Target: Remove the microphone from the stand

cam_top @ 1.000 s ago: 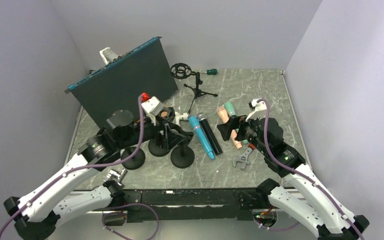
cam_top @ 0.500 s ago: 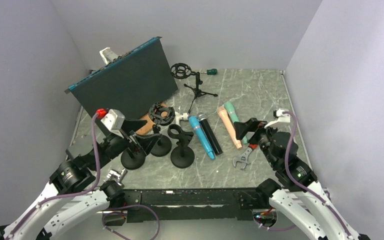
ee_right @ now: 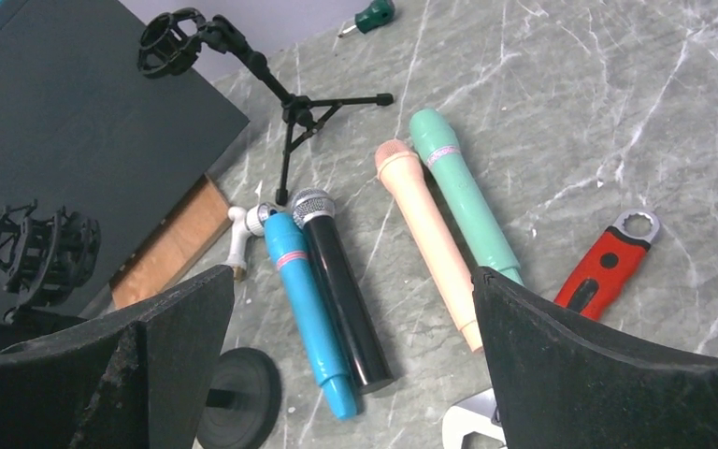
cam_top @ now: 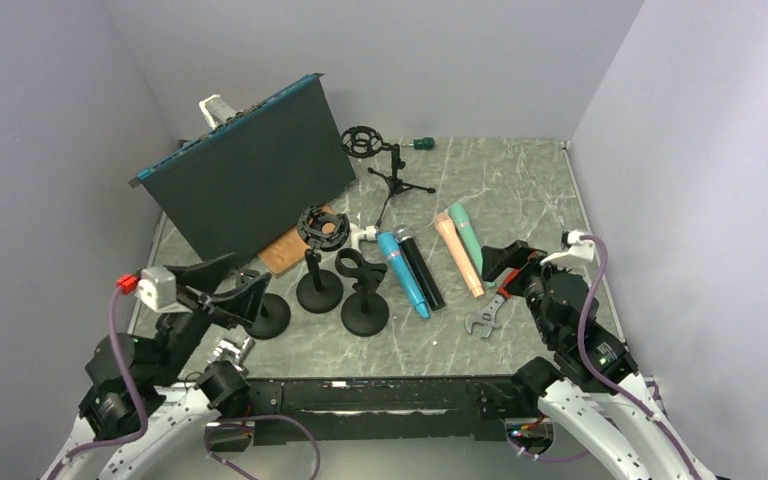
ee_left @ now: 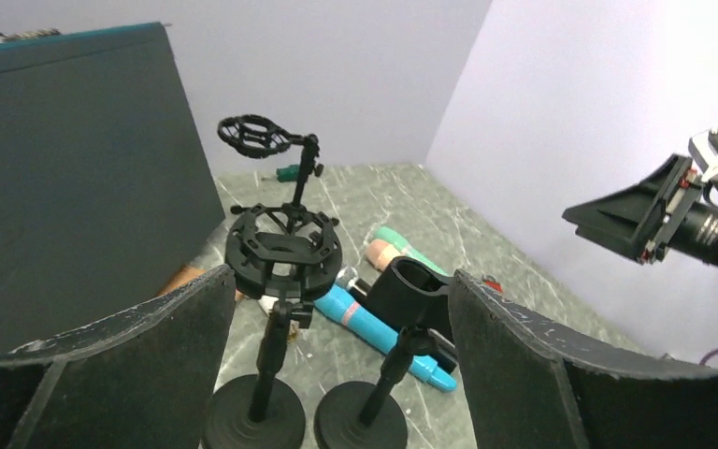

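Several microphones lie side by side on the table: blue [cam_top: 404, 273], black [cam_top: 421, 269], peach [cam_top: 458, 253] and green [cam_top: 467, 236]. The clip stand [cam_top: 363, 300] and the shock-mount stand [cam_top: 318, 272] rise on round bases with empty holders; the third round base [cam_top: 267, 316] is partly hidden behind my left gripper. My left gripper [cam_top: 228, 285] hangs open at the near left, with both stands framed between its fingers [ee_left: 337, 309]. My right gripper [cam_top: 509, 272] is open at the near right, above the microphones' tail ends [ee_right: 351, 281]. Neither holds anything.
A tripod stand with an empty shock mount [cam_top: 390, 172] stands at the back. A large dark panel [cam_top: 245, 175] leans at the back left, over a wooden board [cam_top: 282, 251]. A red-handled wrench [cam_top: 487, 314] lies near my right gripper. A green screwdriver [cam_top: 422, 143] lies far back.
My left arm has drawn back from the stands to the near left, its jaws spreading a little. My right arm has pulled back toward the near right. The microphones have not moved.
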{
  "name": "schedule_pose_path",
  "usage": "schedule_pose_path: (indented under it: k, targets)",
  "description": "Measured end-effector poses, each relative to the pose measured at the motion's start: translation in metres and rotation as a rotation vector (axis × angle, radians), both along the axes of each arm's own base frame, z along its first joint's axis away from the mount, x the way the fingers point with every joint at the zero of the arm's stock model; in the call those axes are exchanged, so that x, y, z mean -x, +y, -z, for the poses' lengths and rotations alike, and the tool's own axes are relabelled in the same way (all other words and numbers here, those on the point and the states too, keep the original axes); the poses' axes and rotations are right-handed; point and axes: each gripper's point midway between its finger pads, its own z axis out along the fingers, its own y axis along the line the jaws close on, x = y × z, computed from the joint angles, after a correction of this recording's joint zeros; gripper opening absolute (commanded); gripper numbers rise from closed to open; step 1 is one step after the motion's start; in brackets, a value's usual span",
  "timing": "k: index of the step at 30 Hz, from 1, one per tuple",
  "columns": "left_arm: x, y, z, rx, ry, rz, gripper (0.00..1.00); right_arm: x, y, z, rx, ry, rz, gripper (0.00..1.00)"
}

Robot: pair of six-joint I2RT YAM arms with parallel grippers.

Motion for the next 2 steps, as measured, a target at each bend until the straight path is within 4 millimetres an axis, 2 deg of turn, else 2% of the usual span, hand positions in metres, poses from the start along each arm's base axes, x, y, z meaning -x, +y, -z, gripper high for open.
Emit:
schedule_pose_path:
  k: [2]
  targets:
    - [0.0024, 0.0087, -0.0011, 0.023, -0.015, -0.024, 0.87, 0.0004, -0.0001, 0.0014, -0.002, -0.004, -0.001, 1.00]
